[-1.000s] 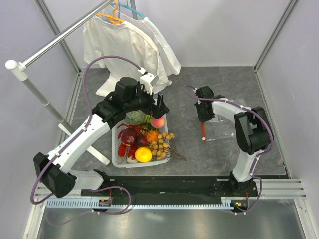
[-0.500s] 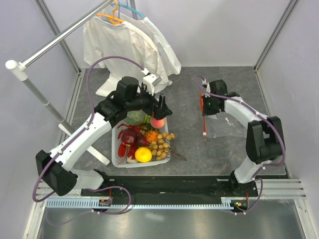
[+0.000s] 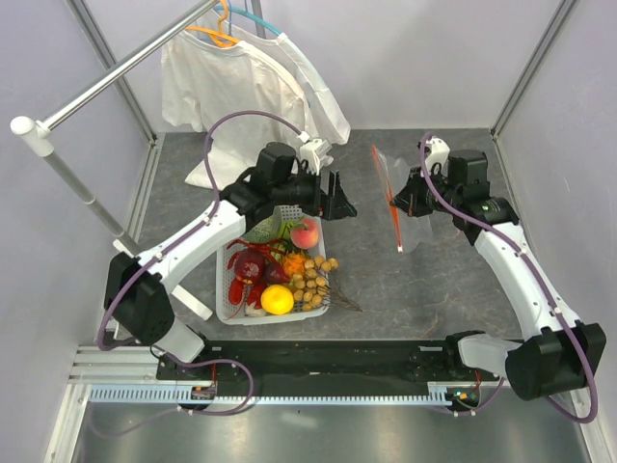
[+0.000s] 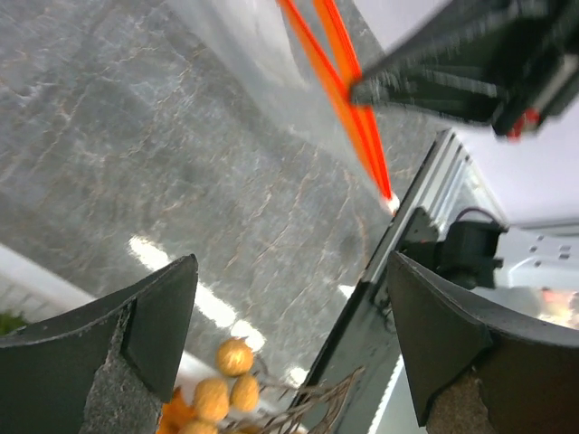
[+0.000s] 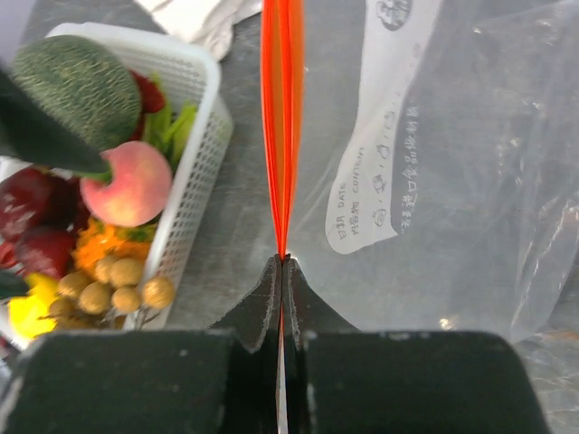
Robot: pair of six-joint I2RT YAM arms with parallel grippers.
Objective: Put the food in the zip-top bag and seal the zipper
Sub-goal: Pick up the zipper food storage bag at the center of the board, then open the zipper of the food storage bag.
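1. My right gripper (image 5: 280, 262) is pinched tight on the zipper (image 5: 282, 127), holding the zip-top bag (image 5: 434, 181) up by its mouth.
2. My left gripper (image 4: 291, 312) is spread wide and empty, hovering over the table (image 4: 181, 163) between basket (image 5: 206, 172) and bag.
3. The food is all in the basket, peach (image 5: 127, 185) beside melon (image 5: 77, 86).
4. I reckon this is bag-opening: next, my left must catch one lip and part the mouth.

A white slatted basket (image 3: 234, 313) is set on the grey marbled table (image 3: 415, 289), left of its middle. At the far left, a white T-shirt (image 3: 241, 87) is hung on an orange hanger (image 3: 218, 37) from a metal clothes rail (image 3: 116, 82), with its lower edge reaching the table behind the basket. A teal hanger (image 3: 253, 19) is seen just beside the orange one. A slotted white strip (image 3: 318, 394) is laid along the near edge.
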